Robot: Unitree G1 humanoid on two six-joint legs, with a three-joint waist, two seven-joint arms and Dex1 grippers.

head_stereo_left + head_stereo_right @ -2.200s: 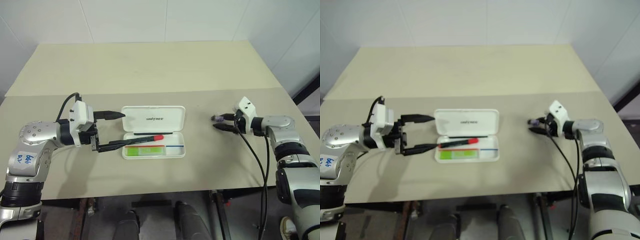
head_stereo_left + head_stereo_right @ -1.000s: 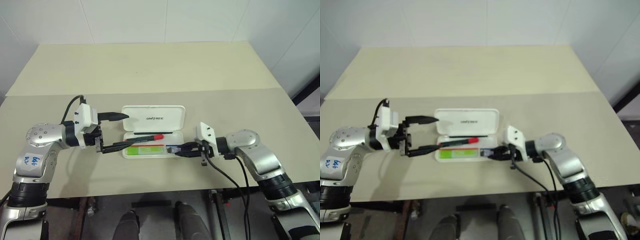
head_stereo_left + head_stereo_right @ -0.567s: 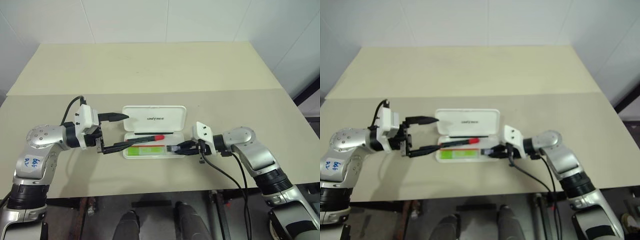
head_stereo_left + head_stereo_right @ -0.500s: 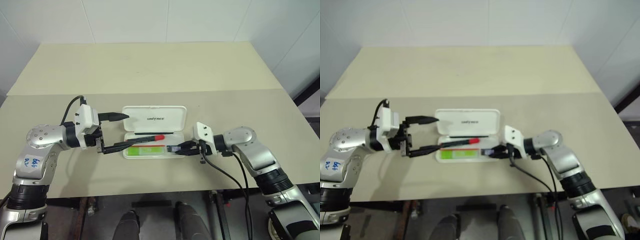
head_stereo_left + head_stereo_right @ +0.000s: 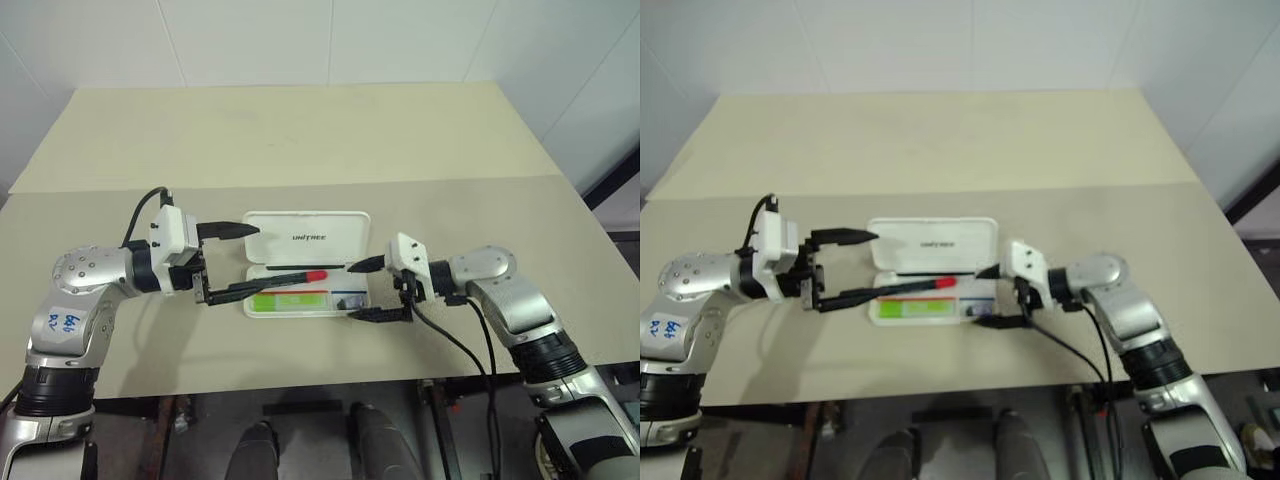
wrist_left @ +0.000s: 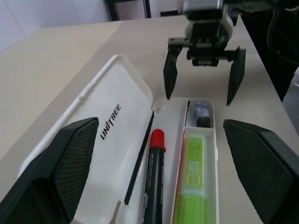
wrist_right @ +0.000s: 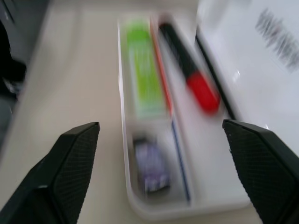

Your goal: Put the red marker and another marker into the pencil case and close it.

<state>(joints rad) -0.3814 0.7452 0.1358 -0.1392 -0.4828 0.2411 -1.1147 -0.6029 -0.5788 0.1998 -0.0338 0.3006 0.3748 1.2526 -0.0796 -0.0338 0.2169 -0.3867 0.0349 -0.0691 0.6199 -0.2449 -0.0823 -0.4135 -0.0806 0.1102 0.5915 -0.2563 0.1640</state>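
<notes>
Both markers in pencil case, my grippers spread empty; risk: red marker jams lid if riding up.

bench: beige, two joined boards | small purple object: lying flat | wall: white tiles

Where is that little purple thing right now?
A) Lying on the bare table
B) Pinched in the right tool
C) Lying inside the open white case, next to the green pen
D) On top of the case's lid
C: the small purple object lies in the pencil case, in the small compartment next to the green highlighter; the right tool hangs open above it.
</notes>
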